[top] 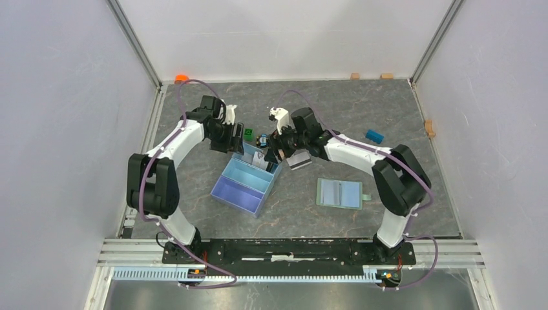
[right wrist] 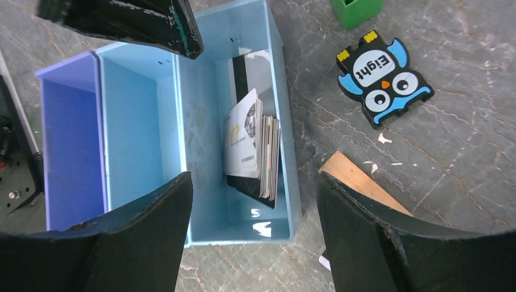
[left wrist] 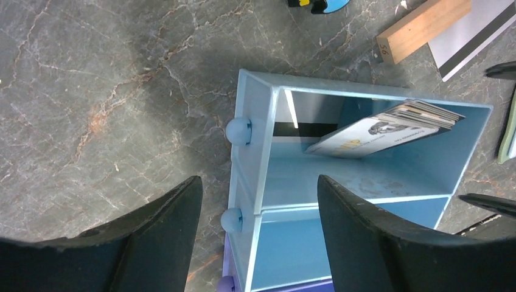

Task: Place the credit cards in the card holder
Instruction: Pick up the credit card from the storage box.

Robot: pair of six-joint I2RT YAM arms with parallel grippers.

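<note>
- Nearest the overhead camera, a black base bar (top: 284,248) on an aluminium rail carries both white-and-black arms.
- Just beyond it, right of centre, the flat sage-green card holder (top: 340,193) lies open on the table. Its pale slotted inside faces up and its snap tab points right, and it is well apart from both grippers.
- Left of it sits a light blue three-compartment plastic tray (top: 249,181), whose nearest compartment is violet. The left wrist view adds round knobs along one side wall.
- The left gripper (left wrist: 258,243) hangs over the tray's far end, its black fingers spread wide with nothing between them. From so steep an angle it cannot be told whether they touch the wall.
- The right gripper (right wrist: 252,243) is likewise spread wide and empty above the same far compartment.
- The wrist views best show inside that compartment. A stack of thin printed credit cards (right wrist: 252,146) leans on edge against the wall, over a whitish card with a dark stripe (right wrist: 243,67) lying flat on the floor.
- A grey striped card (left wrist: 474,33) lies on the table outside the tray, with a plain wooden block (left wrist: 426,27) touching it.
- Farther on are a black-and-blue owl-shaped piece marked "Eight" (right wrist: 383,76) and a small green cube (top: 247,134). A blue block (top: 374,135) sits off to the right.
- The table top (top: 362,106) is grey with marble-like veins, and plain white walls enclose it. At the back edge lie an orange item (top: 181,78) and small wooden pieces (top: 355,75).
</note>
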